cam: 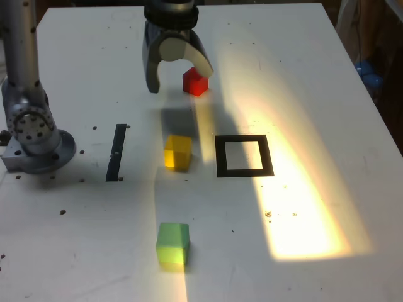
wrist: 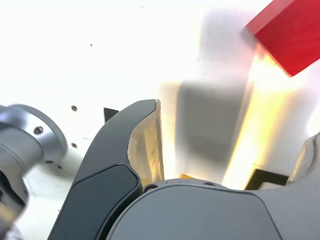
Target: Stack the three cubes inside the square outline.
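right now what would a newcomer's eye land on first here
Probably the red cube, vivid on the white table beside the gripper's open fingers near the exterior view's top. Next, the bright patch of light slanting down the exterior view's right, partly crossing the black square outline.

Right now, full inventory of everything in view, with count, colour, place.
red cube: 1, red, on table by the fingers
yellow cube: 1, yellow, between black strip and square outline
green cube: 1, green, nearest the exterior camera
square outline: 1, black, right of yellow cube in exterior view
black strip: 1, black, left of yellow cube there
table: 1, white, under everything
arm: 1, grey, exterior view's left
fingers: 2, grey, open, above table
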